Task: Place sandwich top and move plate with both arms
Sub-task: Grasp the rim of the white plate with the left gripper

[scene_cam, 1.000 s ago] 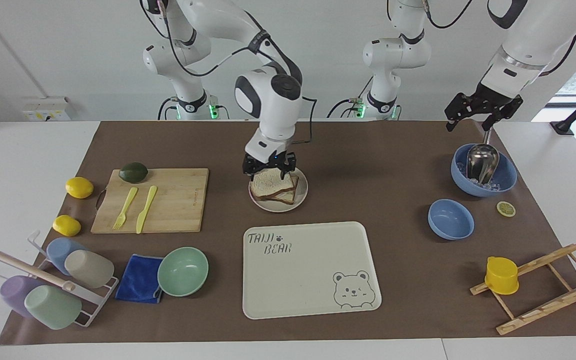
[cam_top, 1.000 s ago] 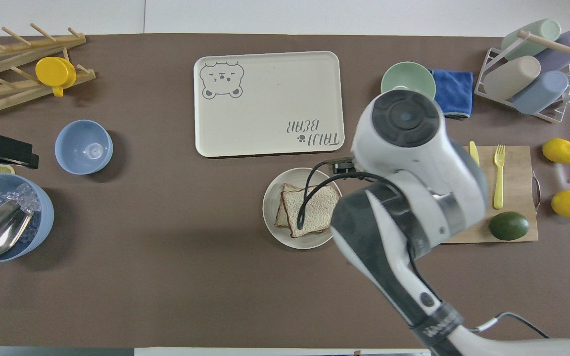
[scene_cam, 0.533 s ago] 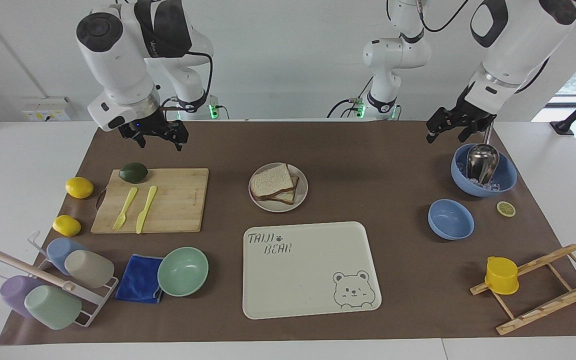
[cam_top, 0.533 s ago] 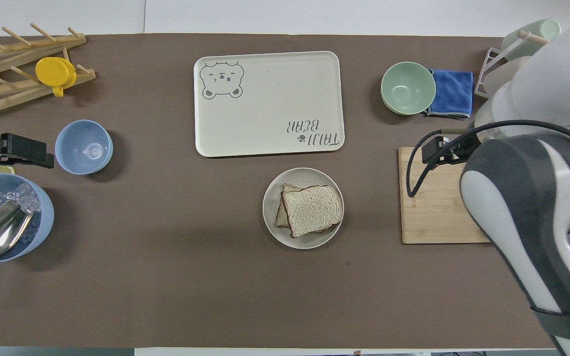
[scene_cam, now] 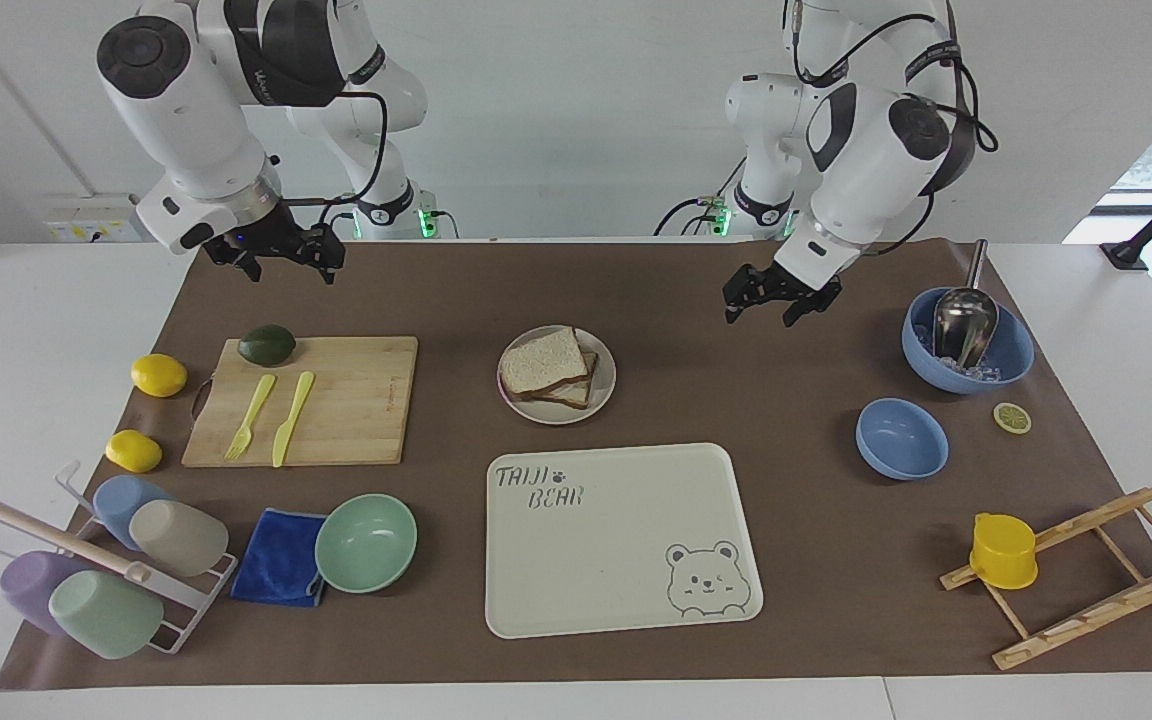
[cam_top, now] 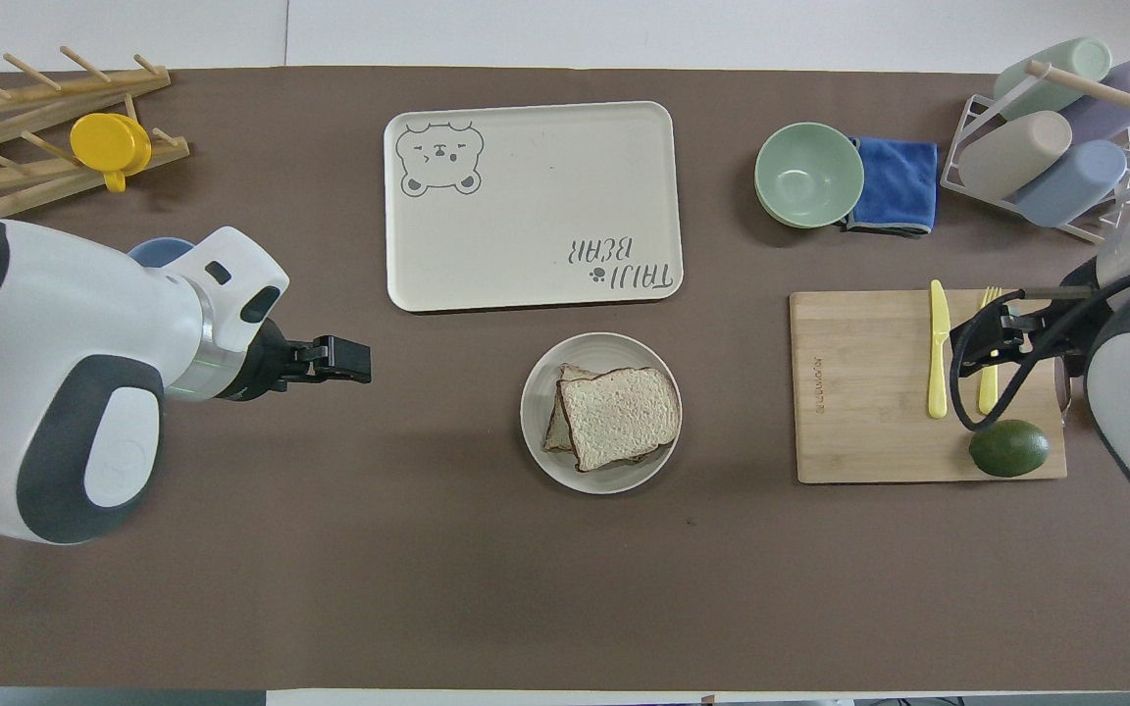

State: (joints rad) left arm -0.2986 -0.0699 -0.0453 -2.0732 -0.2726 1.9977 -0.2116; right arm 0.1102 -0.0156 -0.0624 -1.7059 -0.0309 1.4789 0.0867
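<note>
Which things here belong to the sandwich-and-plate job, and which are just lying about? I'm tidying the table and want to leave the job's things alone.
Job: sandwich top stacked on the plate; left gripper and right gripper, both open and raised.

Lying about: bear tray, cutting board, avocado, green bowl, blue cloth, lemons, cup rack.

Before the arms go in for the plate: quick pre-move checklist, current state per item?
1. Sandwich top lies on the lower slice, on the plate: ok.
2. Left gripper open, holding nothing, up over bare mat between the plate and the blue bowl with the scoop: ok.
3. Right gripper open, holding nothing, up over the cutting board: ok.
4. Plate rim free of other things all round: ok.
5. Cream tray holds nothing: ok.
6. Top slice square with the lower one: not ok, it sits skewed.
</note>
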